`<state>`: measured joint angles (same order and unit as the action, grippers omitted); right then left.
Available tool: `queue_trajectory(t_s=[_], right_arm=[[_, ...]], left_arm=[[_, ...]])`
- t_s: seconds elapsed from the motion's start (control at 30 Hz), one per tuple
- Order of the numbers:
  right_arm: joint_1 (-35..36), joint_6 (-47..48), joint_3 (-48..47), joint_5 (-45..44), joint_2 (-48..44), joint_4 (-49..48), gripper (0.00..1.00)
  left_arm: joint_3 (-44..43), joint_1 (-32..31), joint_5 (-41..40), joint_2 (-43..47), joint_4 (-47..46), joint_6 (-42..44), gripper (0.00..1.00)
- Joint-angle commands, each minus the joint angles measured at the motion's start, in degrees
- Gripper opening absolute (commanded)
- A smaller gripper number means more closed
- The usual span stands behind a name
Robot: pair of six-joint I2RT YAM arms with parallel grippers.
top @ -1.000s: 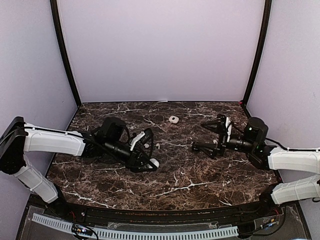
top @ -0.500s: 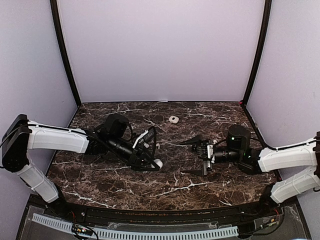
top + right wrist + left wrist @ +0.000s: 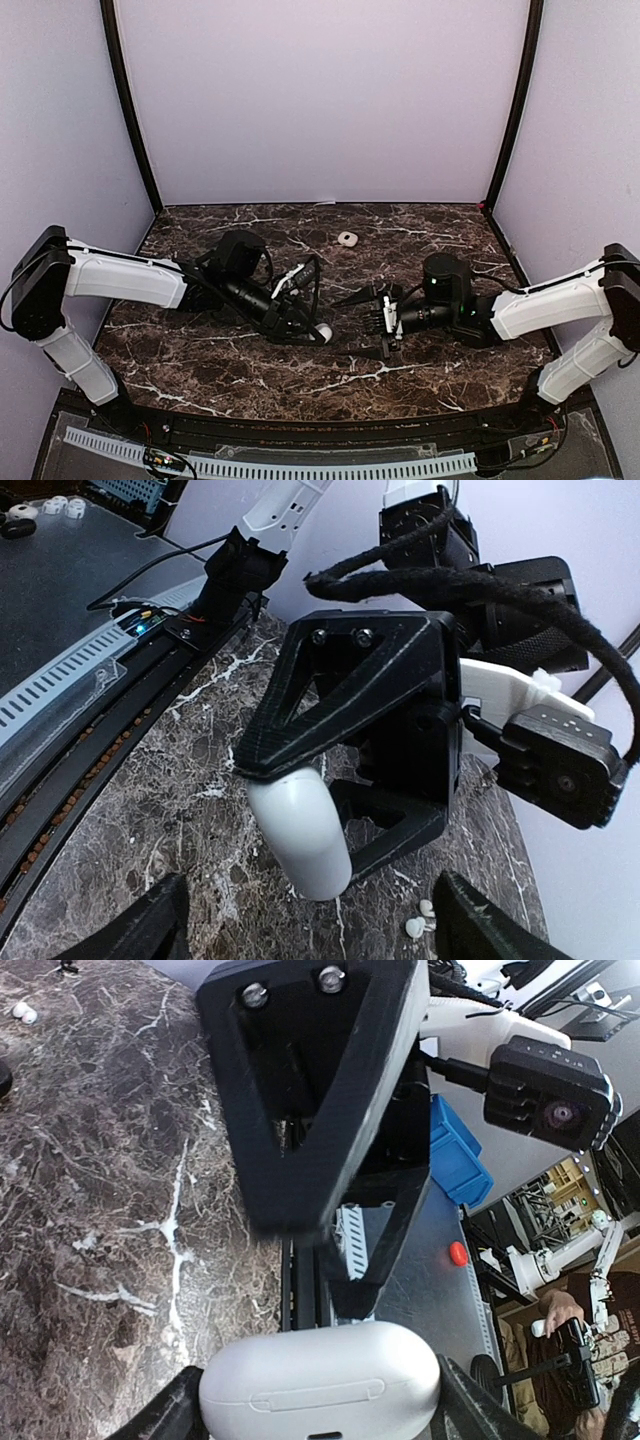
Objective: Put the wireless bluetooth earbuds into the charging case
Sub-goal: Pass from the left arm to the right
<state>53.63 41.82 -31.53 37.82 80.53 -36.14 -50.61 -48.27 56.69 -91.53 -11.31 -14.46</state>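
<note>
While the left gripper (image 3: 320,1410) is clamping the white charging case (image 3: 320,1380), the right gripper (image 3: 362,325) is facing it with jaws spread wide, and two white earbuds (image 3: 415,925) are lying on the marble table (image 3: 250,370) nearby.

A glossy white, pebble-shaped charging case (image 3: 320,1385) is seen closed at the bottom centre of the left wrist frame, with its lid seam and a slim hinge plate turned toward the camera. It is clamped across its width between the fingers of the left end effector (image 3: 318,328), near the middle of the tabletop (image 3: 420,375). Two tiny white earbuds (image 3: 415,925) are seen lying loose side by side on the marble at the lower right of the right wrist frame, apart from the case.
</note>
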Motion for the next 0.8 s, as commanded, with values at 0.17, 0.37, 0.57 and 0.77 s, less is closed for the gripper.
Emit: queue_trajectory(t_s=[0.17,0.37,0.57,0.77], right_arm=[[1.7,3.1,-8.0,3.9,4.5,5.8,0.64],[2.1,4.1,-9.4,5.8,5.5,8.3,0.46],[2.2,6.0,-10.7,8.7,5.4,13.0,0.32],[2.2,5.6,-11.8,8.7,5.3,15.0,0.2]], left_arm=[[-1.9,-1.1,3.2,0.0,-1.2,0.3,0.58],[-1.7,-1.5,3.0,0.4,-0.7,0.4,0.58],[-1.6,-1.5,3.0,0.3,-0.8,0.7,0.58],[-1.3,-1.5,2.9,0.5,-0.9,0.7,0.63]])
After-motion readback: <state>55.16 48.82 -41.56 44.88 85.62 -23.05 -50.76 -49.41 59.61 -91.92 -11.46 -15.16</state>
